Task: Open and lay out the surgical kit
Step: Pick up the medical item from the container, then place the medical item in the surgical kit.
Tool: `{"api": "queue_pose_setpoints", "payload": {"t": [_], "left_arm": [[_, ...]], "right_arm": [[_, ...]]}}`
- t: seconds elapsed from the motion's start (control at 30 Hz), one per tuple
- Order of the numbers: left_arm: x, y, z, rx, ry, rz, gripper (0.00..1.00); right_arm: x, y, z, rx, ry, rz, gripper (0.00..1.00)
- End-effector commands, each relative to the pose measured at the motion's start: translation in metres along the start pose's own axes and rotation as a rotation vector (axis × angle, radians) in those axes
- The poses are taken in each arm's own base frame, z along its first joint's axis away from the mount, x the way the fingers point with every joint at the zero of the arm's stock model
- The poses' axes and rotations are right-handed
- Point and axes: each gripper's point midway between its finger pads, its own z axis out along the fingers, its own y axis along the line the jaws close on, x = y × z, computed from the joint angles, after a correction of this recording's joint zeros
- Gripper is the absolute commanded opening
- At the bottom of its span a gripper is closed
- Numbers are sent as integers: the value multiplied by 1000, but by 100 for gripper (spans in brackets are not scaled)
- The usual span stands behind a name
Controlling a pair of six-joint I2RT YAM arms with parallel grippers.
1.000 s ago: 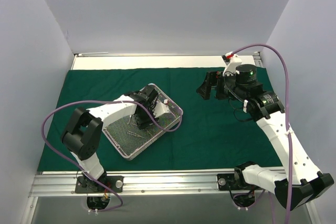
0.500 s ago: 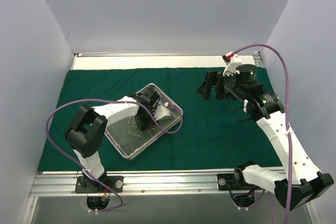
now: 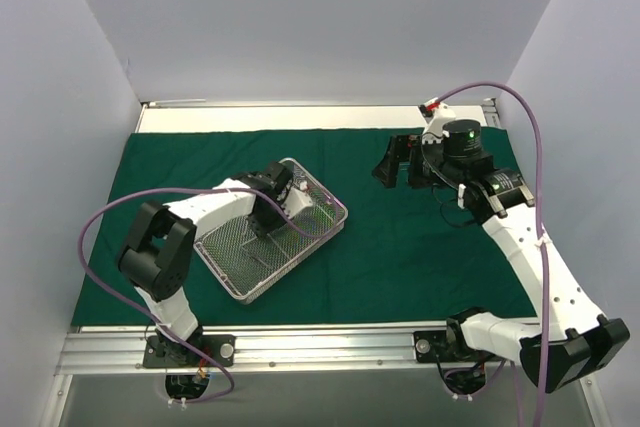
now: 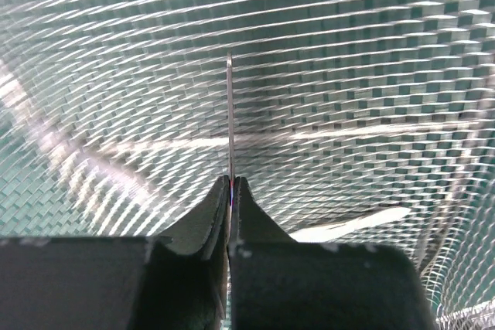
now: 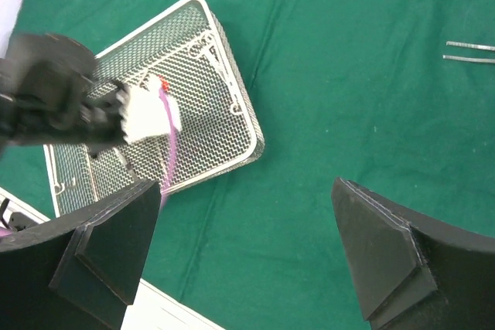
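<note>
Left gripper (image 4: 230,191): jaws fully closed on a thin steel instrument (image 4: 230,106). It is seen edge-on, standing straight up from between the pads, low over the mesh floor.
Right gripper (image 5: 244,188): jaws spread wide, holding nothing, hanging above bare cloth right of centre in the overhead view.
Kit location: the green drape (image 3: 400,257) is spread flat across the table. The wire-mesh tray (image 3: 296,258) sits skewed on it, left of centre. One pair of forceps (image 5: 469,51) lies out on the cloth, at the upper right of the right wrist view.
Risk 1: the pinch is on a narrow edge, so in my judgement the instrument could pivot or slip out during the lift.
Risk 2: the tip is close to the mesh and could catch in an opening, dragging or tipping the tray.
Risk 3: a dragged tray would bunch the drape and disturb the forceps.
Risk 4: the purple cable (image 3: 150,197) loops by the tray's right corner and could snag the rim.
Not determined: which instrument is held.
</note>
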Motion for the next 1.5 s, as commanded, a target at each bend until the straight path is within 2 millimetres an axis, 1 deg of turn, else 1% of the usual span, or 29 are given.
{"api": "queue_pose_setpoints", "payload": {"t": [0.0,0.03,0.1,0.13,0.17,0.23,0.27,0.3,0.37,0.4,0.43,0.47,0.5,0.53,0.6,0.63,0.67,0.7,0.73,0.77,0.8,0.83,0.87,0.93,0.97,1.0,1.13,1.27,1.47], "left_arm": [[-25,45,-51,-113,-164,-150,2],[-26,50,-60,-115,-182,-183,2],[-40,61,-90,-98,-288,-286,2],[-39,68,-101,-80,-317,-341,2],[-49,73,-119,-77,-368,-367,2],[-59,69,-142,-19,-439,-435,2],[-71,70,-160,4,-493,-476,2],[-80,62,-170,60,-533,-484,2],[-92,54,-186,148,-581,-537,2],[-99,53,-197,181,-619,-551,2],[-115,41,-210,292,-684,-554,2],[-122,37,-218,361,-726,-563,2],[-131,30,-227,443,-753,-594,2],[-144,22,-244,529,-820,-548,2],[-153,16,-260,616,-861,-577,2],[-161,17,-266,651,-908,-554,2],[-164,8,-275,727,-928,-529,2],[-166,4,-283,787,-929,-566,2],[-174,7,-293,799,-997,-531,2],[-173,1,-291,867,-971,-589,2],[-174,-1,-296,893,-987,-592,2],[-180,1,-307,896,-1059,-540,2],[-179,-3,-304,954,-1036,-591,2],[-181,-4,-312,976,-1083,-557,2],[-181,-5,-311,990,-1081,-564,2],[-179,-7,-310,1001,-1075,-583,2],[-178,-10,-317,1007,-1090,-553,2],[-178,-10,-318,1020,-1095,-558,2],[-178,-10,-319,1024,-1103,-550,2]], "right_arm": [[-17,-5,3,32,-44,38,100],[-18,-6,3,40,-47,48,100],[-24,-5,6,30,-45,53,99],[-26,-4,8,18,-38,57,97],[-27,2,9,-15,-29,64,94],[-33,10,15,-68,-14,78,87],[-37,21,16,-131,-12,83,85],[-39,25,21,-153,-5,91,83],[-48,34,22,-201,-23,102,81],[-55,46,24,-270,-31,107,79],[-61,54,22,-310,-41,104,79],[-71,63,22,-361,-69,93,78],[-70,73,26,-427,-43,96,77],[-74,80,26,-466,-39,110,77],[-87,95,30,-573,-57,92,74],[-87,104,26,-639,-39,102,73],[-92,109,27,-671,-53,99,71],[-99,112,31,-709,-79,87,68],[-99,115,34,-732,-70,95,66],[-100,121,32,-777,-62,89,65],[-98,123,37,-793,-47,93,64],[-97,126,39,-807,-42,90,63],[-99,129,38,-829,-45,82,63],[-99,133,42,-854,-42,97,61],[-105,138,39,-891,-76,77,60],[-105,142,36,-909,-64,110,58],[-90,143,43,-913,-29,129,54],[-77,154,44,-939,14,125,46],[-72,156,42,-953,44,120,43]]}}
